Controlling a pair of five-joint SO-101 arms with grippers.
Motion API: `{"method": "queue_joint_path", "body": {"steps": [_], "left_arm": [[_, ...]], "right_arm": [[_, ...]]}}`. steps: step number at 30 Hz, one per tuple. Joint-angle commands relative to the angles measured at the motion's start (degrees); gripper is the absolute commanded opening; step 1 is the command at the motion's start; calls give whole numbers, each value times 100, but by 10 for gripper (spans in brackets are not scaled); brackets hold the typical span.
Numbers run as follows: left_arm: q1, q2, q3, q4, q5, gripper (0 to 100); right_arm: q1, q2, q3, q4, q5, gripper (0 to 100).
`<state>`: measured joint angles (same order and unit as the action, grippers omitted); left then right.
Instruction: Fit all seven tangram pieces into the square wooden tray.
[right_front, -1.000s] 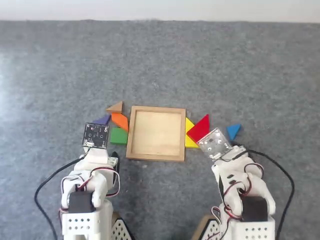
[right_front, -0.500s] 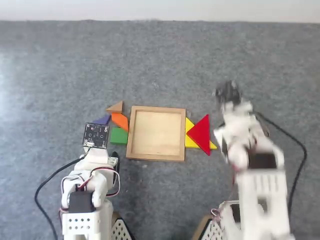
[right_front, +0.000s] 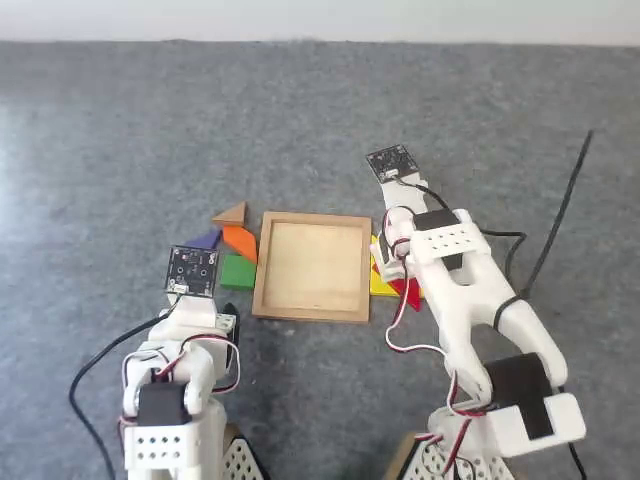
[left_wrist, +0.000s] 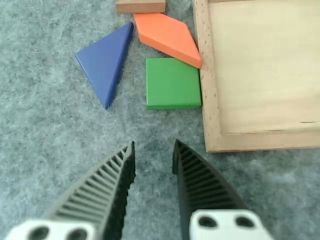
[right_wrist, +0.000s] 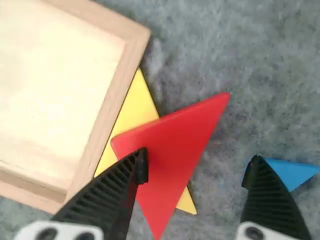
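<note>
The square wooden tray (right_front: 312, 300) lies empty mid-table. Left of it are a brown triangle (right_front: 231, 213), an orange parallelogram (right_front: 240, 242), a dark blue triangle (right_front: 205, 240) and a green square (right_front: 237, 271). My left gripper (left_wrist: 153, 150) is open just short of the green square (left_wrist: 173, 83), holding nothing. Right of the tray, a red triangle (right_wrist: 175, 150) lies over a yellow triangle (right_wrist: 134, 112). My right gripper (right_wrist: 197, 167) is wide open just above the red triangle, one finger on its corner. A light blue triangle (right_wrist: 292, 172) lies beside the other finger.
Grey carpet covers the table, with free room beyond and around the pieces. In the high view the right arm (right_front: 450, 260) stretches over the red and yellow triangles and hides much of them. The left arm (right_front: 190, 320) sits near the front edge.
The right arm has swung up from its folded spot near the front and reached forward over the red and yellow triangles. The left arm and the pieces have not moved.
</note>
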<state>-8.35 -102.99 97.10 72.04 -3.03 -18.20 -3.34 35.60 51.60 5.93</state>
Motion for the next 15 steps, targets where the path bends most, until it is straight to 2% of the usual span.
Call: {"method": "queue_joint_path", "body": {"steps": [1,7,15], "left_arm": [[0,-123,-66,26,-18,123],[0,-123,-66,26,-18,123],[0,-123,-66,26,-18,123]], "right_arm": [[-145,-40,-308,-453,-158,314],[-655,22,-299,-840,-273,314],[-514,31,246,-1578,-862,314]]}}
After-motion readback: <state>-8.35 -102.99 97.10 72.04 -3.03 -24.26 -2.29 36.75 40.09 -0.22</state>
